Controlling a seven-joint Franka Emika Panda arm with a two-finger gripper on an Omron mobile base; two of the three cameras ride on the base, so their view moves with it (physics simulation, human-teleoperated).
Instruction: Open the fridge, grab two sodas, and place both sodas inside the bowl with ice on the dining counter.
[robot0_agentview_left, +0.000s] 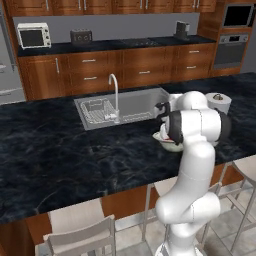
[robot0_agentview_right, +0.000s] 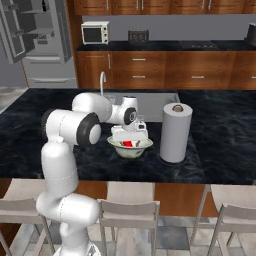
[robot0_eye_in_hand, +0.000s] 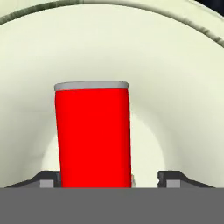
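A red soda can (robot0_eye_in_hand: 92, 135) lies on its side inside the pale cream-green bowl (robot0_eye_in_hand: 175, 87), between my fingertips. The left fingertip (robot0_eye_in_hand: 49, 178) sits at the can's side, while the right fingertip (robot0_eye_in_hand: 175, 177) stands well apart from it, so my gripper (robot0_eye_in_hand: 113, 177) is open. From the right base view, the gripper (robot0_agentview_right: 129, 138) hangs straight down into the bowl (robot0_agentview_right: 143, 145), where the red soda (robot0_agentview_right: 128, 144) shows. The bowl (robot0_agentview_left: 170, 146) rests on the black marbled dining counter (robot0_agentview_left: 60, 150), partly hidden by my arm. The grey fridge (robot0_agentview_right: 45, 40) stands far back left with a door swung open.
A white paper-towel roll (robot0_agentview_right: 175, 132) stands just right of the bowl. The steel sink (robot0_agentview_left: 125, 105) with its arched tap (robot0_agentview_left: 114, 87) lies behind it. Stools (robot0_agentview_right: 127, 212) line the counter's near edge. The wall counter holds a microwave (robot0_agentview_right: 95, 32) and toaster (robot0_agentview_right: 138, 35).
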